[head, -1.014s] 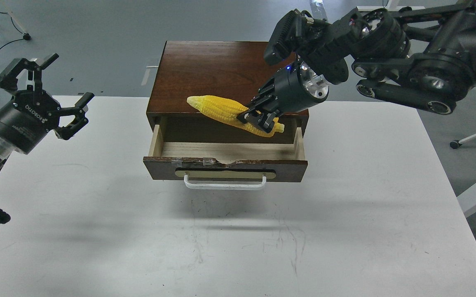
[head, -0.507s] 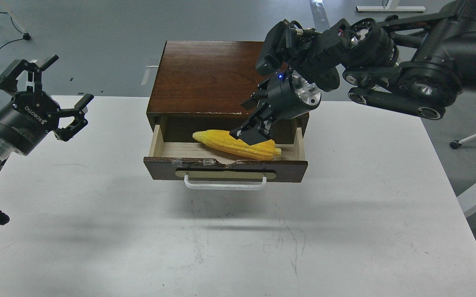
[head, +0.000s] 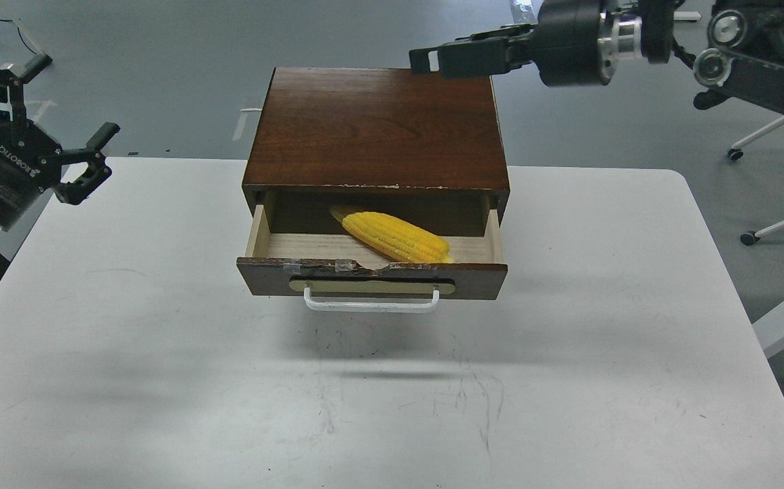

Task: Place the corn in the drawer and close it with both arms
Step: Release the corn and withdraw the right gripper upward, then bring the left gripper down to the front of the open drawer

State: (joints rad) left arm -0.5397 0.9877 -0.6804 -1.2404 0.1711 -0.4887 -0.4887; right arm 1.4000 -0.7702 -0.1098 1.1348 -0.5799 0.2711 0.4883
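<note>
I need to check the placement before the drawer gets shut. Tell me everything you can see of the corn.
The corn is a bright yellow, plastic-looking cob, tapered and ridged with rows of kernels. It lies on the pale wood floor of the open drawer, slanted, its far end back under the cabinet top, its near end by the drawer's front right. The drawer front hides its lower edge. No gripper touches it.

Counter (head: 568, 380): white, rounded corners, fine dark scuff marks near the front. Floor (head: 161, 61): smooth grey, faint reflections, black cable (head: 5, 17) at upper left. White furniture legs on castors (head: 758, 139) at right. Lighting: even, soft shadows.
</note>
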